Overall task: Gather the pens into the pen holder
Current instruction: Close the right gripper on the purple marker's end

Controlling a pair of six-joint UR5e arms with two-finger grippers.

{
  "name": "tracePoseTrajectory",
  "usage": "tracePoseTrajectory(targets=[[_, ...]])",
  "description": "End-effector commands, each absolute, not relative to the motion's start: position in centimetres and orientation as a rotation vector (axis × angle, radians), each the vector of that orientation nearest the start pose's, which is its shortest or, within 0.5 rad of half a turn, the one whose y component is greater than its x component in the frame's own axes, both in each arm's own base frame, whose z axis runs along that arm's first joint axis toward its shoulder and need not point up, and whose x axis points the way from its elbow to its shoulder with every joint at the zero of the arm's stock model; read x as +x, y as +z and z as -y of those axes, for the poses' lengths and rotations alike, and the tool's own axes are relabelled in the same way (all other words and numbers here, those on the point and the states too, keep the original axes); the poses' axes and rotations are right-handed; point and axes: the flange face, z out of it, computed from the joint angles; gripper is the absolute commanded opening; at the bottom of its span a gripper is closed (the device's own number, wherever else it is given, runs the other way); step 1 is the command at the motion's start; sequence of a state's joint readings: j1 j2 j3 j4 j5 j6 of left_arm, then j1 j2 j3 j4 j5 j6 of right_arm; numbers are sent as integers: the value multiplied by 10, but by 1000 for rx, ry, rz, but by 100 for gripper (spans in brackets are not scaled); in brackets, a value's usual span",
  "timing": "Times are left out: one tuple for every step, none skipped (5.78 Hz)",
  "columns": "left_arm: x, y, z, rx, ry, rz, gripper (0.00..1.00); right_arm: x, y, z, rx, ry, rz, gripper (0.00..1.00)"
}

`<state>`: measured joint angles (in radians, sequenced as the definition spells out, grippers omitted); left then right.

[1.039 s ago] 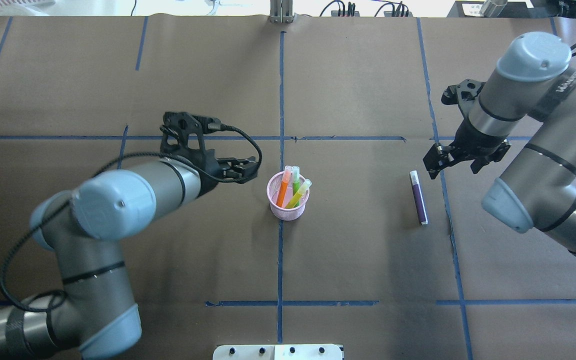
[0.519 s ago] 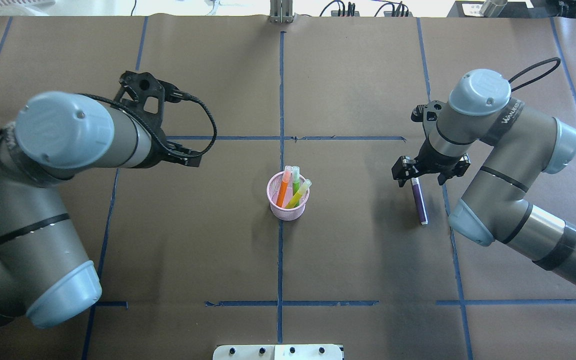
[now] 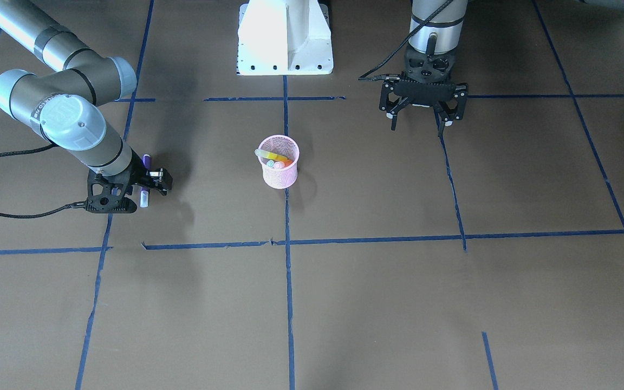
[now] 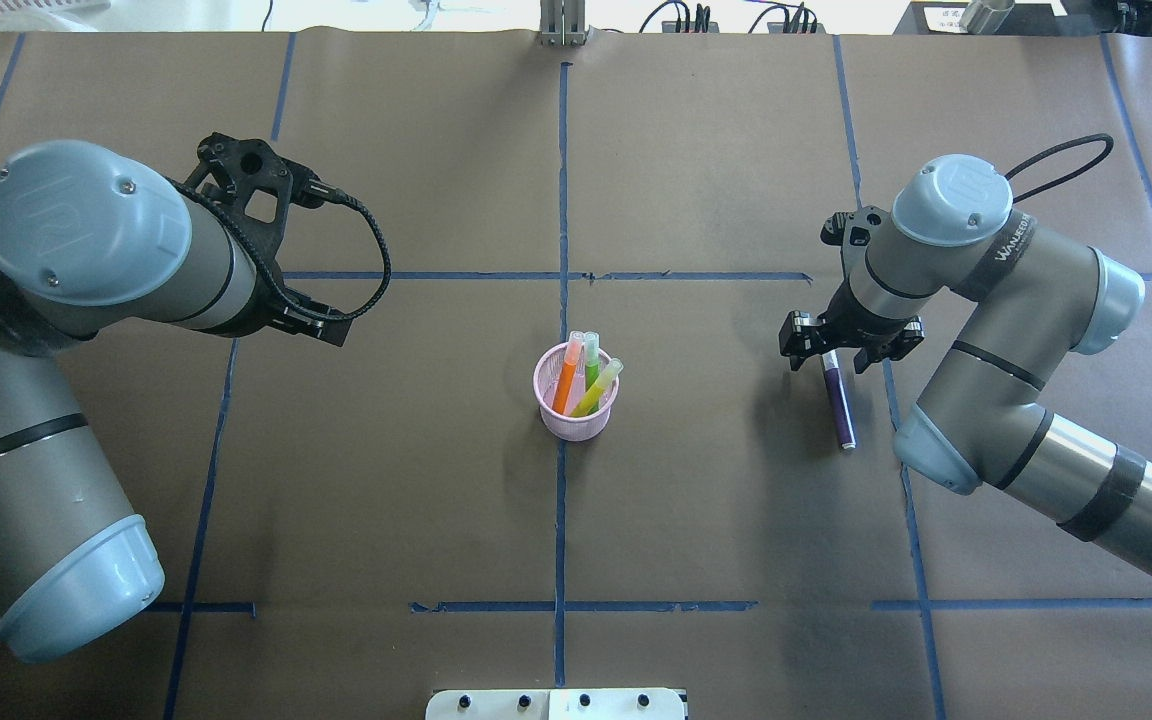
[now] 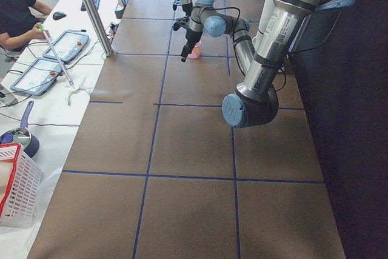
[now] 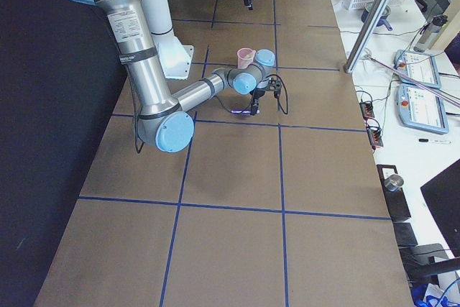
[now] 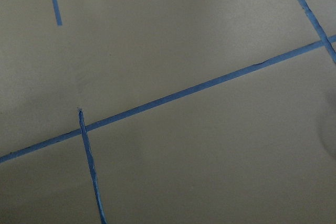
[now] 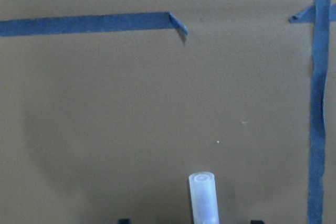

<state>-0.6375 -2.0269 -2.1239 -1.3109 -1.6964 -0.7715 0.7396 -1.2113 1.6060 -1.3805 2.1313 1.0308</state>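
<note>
The pink mesh pen holder (image 4: pixel 576 408) stands at the table's middle, also in the front view (image 3: pixel 279 170). An orange pen (image 4: pixel 566 380), a green pen (image 4: pixel 592 365) and a yellow-green pen (image 4: pixel 602 385) stand in it. The purple pen (image 4: pixel 839 405) lies flat on the table to the right. My right gripper (image 4: pixel 833 352) is open and low over its pale cap end (image 8: pixel 203 198), one jaw on each side, not touching it. My left gripper (image 3: pixel 422 116) is open and empty, hovering far left of the holder.
Blue tape lines (image 4: pixel 561 275) divide the brown paper table cover. The white robot base (image 3: pixel 285 38) stands at the table's near edge. The left arm's cable (image 4: pixel 376 270) loops toward the holder. Monitors and a white basket sit beyond the table edge in the side views.
My left arm has pulled back from beside the holder to the far left. My right gripper has moved left and down from off to the side until it straddles the purple pen's cap end.
</note>
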Motion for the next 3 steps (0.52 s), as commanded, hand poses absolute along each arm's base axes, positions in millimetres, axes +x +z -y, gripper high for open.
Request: tracePoseTrajectory(targets=[[359,219,417,399,202,-638,92,-416,430,490,-102,33,775,67],[359,219,417,399,202,-638,92,-415,433,488,-106,32,774,67],[359,218,416,400,202,-641,92,-413,433,487,-109,34,775,67]])
